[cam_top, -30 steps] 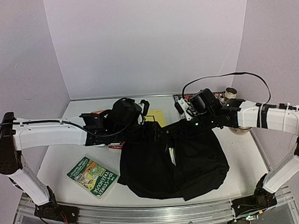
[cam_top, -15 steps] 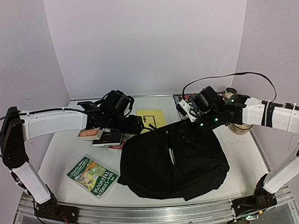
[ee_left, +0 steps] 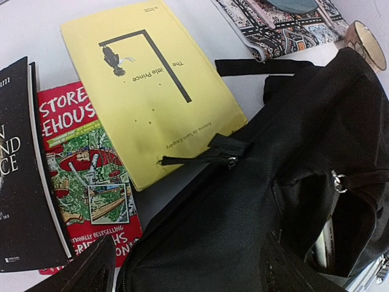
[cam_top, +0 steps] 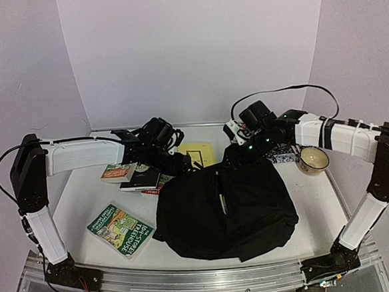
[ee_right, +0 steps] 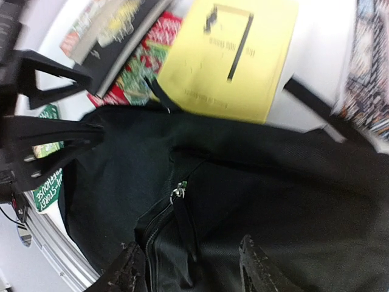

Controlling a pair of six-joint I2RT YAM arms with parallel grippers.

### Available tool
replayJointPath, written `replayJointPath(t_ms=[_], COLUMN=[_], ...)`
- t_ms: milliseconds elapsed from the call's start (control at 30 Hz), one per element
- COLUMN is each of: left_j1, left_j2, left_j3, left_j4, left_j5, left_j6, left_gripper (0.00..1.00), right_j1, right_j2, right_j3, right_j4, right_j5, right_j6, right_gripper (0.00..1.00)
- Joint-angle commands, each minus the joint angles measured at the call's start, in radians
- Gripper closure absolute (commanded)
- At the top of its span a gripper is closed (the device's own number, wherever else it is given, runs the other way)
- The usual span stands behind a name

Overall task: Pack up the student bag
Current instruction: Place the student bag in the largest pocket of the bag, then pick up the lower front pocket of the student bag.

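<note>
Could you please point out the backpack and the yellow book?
Large soft black fabric backpack point(cam_top: 252, 205): top view, main panel.
Thin yellow paperback book point(ee_left: 152, 115): left wrist view, cover centre.

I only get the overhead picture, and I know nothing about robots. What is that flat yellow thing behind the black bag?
Observer: The left wrist camera shows a thin yellow paperback book titled "The Little Prince". It lies flat next to the large soft black fabric backpack.
Operator: Is the left hand gripping anything?
Observer: No. The left hand is open over the backpack and holds nothing.
Operator: Can you see the bag's zip?
Observer: Yes. The right wrist camera shows a small silver metal zip pull on the backpack, just ahead of the open right hand.
</note>
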Motion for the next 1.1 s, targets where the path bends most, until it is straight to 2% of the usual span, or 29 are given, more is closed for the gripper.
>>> replayJointPath(t_ms=[0,200,433,700,1067], left_j1=[-0.001,-0.001,-0.002,-0.009,-0.013], left_j2=[0.010,0.020,0.017,0.019,0.045], left_j3=[0.048,0.055,0.058,0.068,0.105], left_j4=[0.002,0.002,0.002,0.002,0.002], left_j5=[0.051,0.079,0.101,0.111,0.112], left_j6=[0.033,0.042,0.045,0.054,0.090], left_gripper=[0.18,0.19,0.20,0.20,0.19], right_j1=[0.005,0.006,0.005,0.005,0.005], right_j2=[0.042,0.056,0.067,0.063,-0.001], right_j3=[0.019,0.009,0.011,-0.005,-0.010], right_j4=[0.002,0.026,0.034,0.032,0.035], right_j5=[-0.064,-0.068,-0.069,-0.060,-0.136], right_j6=[0.047,0.046,0.051,0.055,0.061], right_gripper=[0.54,0.69,0.81,1.00,1.00])
